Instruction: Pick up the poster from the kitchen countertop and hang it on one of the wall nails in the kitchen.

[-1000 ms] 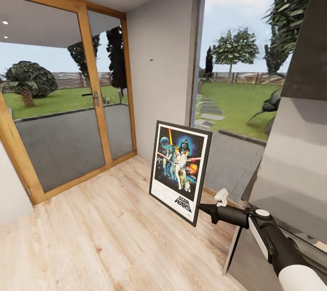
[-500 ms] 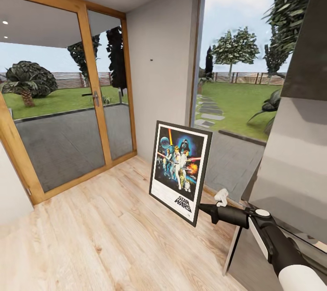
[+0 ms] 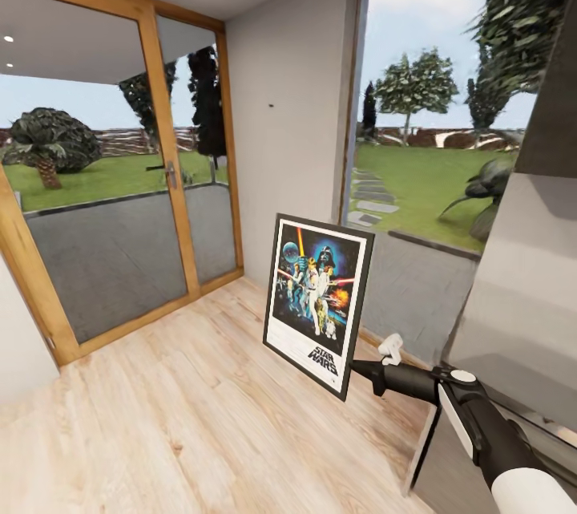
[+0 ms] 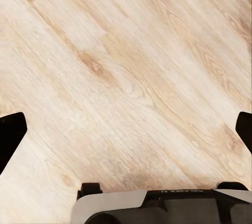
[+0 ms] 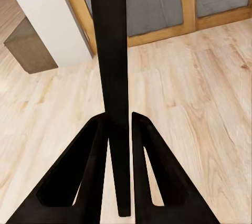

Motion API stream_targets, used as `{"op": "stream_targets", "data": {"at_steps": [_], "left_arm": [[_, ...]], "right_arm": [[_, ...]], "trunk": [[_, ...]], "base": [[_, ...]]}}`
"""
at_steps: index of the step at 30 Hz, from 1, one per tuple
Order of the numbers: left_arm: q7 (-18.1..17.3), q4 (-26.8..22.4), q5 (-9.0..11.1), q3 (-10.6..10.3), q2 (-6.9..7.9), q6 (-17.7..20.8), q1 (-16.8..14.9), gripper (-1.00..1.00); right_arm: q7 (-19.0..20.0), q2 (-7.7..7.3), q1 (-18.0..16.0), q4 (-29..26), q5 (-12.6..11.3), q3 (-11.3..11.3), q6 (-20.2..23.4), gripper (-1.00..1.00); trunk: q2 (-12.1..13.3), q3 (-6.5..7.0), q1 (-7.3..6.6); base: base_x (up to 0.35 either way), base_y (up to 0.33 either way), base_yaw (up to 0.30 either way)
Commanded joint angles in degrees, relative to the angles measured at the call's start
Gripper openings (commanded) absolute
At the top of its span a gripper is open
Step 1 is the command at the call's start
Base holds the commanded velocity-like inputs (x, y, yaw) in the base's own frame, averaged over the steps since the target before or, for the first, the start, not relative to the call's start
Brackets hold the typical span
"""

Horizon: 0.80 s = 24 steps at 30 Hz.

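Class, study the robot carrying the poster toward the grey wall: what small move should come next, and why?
Probably roll closer to the wall while raising the poster. The right gripper clamps its frame edge, holding it low above the wooden floor, while the wall nail sits higher and farther off.

Head cam sits high, angled forward and down toward the room corner: wood floor (image 3: 184, 418), glazed door (image 3: 104, 201), grey wall (image 3: 288, 121). Left wrist cam points straight down, close over the same floor (image 4: 126, 77). Right wrist cam looks along its claw (image 5: 119, 129) at the poster (image 5: 110, 45) edge-on, sharing floor and door with the head cam.
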Motion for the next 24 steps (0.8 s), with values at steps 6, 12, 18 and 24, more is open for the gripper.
{"op": "stream_targets", "data": {"at_steps": [6, 12, 18, 24], "left_arm": [[-0.3, 0.0, 0.1, 0.1, -0.01, 0.1, 0.0, 1.0], [-0.3, 0.0, 0.1, 0.1, -0.01, 0.1, 0.0, 1.0], [-0.3, 0.0, 0.1, 0.1, -0.01, 0.1, 0.0, 1.0], [-0.3, 0.1, 0.1, 0.1, -0.01, 0.1, 0.0, 1.0]], "right_arm": [[0.4, 0.03, 0.0, 0.0, 0.0, -0.1, 0.6, -1.0], [0.4, 0.03, 0.0, 0.0, 0.0, -0.1, 0.6, -1.0], [0.4, 0.03, 0.0, 0.0, -0.1, -0.1, 0.6, -1.0], [0.4, 0.03, 0.0, 0.0, -0.1, -0.1, 0.6, -1.0]], "trunk": [[0.0, 0.0, 0.04], [0.0, 0.0, 0.04], [0.0, 0.0, 0.04], [0.0, 0.0, 0.04]], "base": [[0.227, 0.22, 0.0], [0.232, 0.262, 0.0], [0.23, 0.275, 0.0], [0.215, 0.289, 0.0]]}}
